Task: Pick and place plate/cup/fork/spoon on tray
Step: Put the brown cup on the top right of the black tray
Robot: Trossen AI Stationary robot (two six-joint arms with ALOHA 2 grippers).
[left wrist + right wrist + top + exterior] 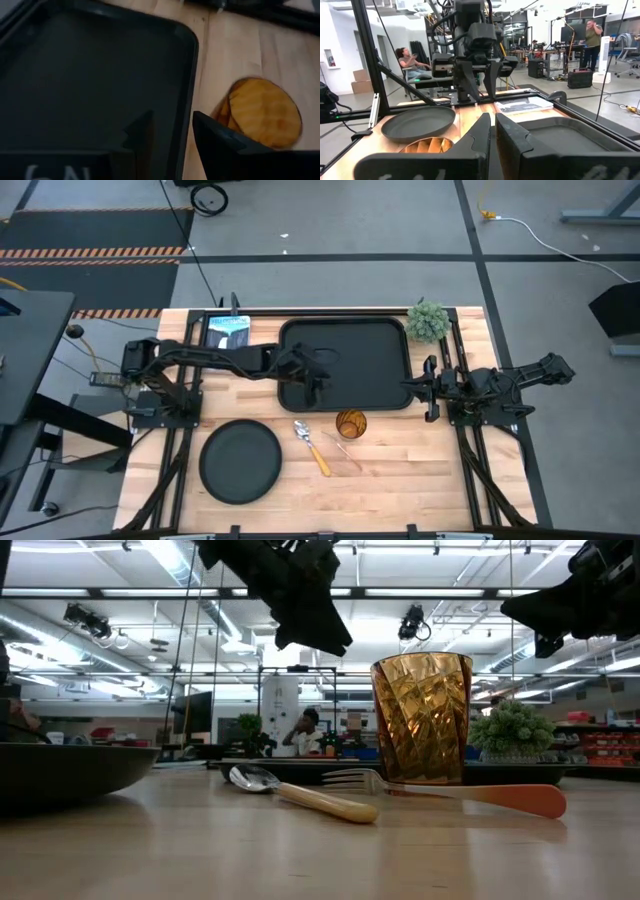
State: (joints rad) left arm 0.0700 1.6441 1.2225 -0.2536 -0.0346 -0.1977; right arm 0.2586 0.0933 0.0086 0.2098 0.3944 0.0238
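The black tray (pixel 345 330) lies at the table's far middle. My left gripper (pixel 318 383) hangs over its near part, fingers a little open and empty; in the left wrist view (pixel 172 127) they stand above the tray's rim (pixel 192 60). The amber cup (pixel 350 424) stands upright on the wood just near of the tray. The spoon (pixel 312 446) and the fork (pixel 450 790) lie flat beside it. The round black plate (pixel 240 462) rests at the near left. My right gripper (pixel 420 388) waits at the tray's right edge, fingers together (pixel 492 122).
A small green plant (pixel 428 322) stands at the tray's far right corner. A blue-white card (pixel 228 332) lies at its far left. Bare wood lies near of the cup and toward the table's near right. People show in the room beyond the table.
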